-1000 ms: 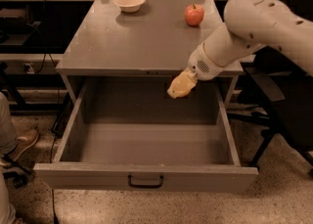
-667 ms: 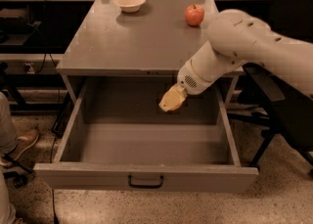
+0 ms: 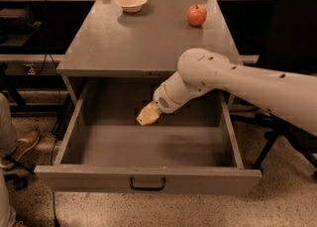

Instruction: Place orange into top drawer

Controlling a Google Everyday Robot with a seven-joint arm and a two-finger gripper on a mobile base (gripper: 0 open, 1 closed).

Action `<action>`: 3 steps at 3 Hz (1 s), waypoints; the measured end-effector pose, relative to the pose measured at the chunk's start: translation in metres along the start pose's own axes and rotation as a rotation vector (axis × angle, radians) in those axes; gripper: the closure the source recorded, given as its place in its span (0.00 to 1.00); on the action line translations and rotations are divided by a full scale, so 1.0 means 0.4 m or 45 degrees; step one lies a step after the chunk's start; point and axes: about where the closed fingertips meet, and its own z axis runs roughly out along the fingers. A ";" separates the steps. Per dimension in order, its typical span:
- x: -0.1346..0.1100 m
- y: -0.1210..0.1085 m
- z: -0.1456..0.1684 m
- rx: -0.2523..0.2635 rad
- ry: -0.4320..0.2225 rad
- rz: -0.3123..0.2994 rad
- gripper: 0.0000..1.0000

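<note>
The top drawer (image 3: 99, 177) is pulled fully open below the grey tabletop (image 3: 143, 37), its black bar handle (image 3: 147, 185) at the front centre. Its inside looks bare. My white arm reaches in from the right. My gripper (image 3: 147, 115) shows as a pale yellow tip hanging inside the drawer, near the back and a little left of centre, above the floor. The orange does not show as a separate thing; it is hidden or out of view.
A red apple (image 3: 196, 15) with a stem sits at the back right of the tabletop and a cream bowl (image 3: 131, 1) at the back left. A black chair (image 3: 292, 28) stands to the right. A person's shoe (image 3: 20, 146) is on the floor at left.
My arm has swung left and down, carrying the gripper from the drawer's right back corner toward its middle. The drawer, apple and bowl have not moved.
</note>
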 end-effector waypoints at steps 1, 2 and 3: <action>-0.036 0.012 0.090 -0.001 -0.090 0.010 1.00; -0.067 0.044 0.185 -0.005 -0.154 0.004 1.00; -0.077 0.066 0.232 -0.014 -0.174 0.003 1.00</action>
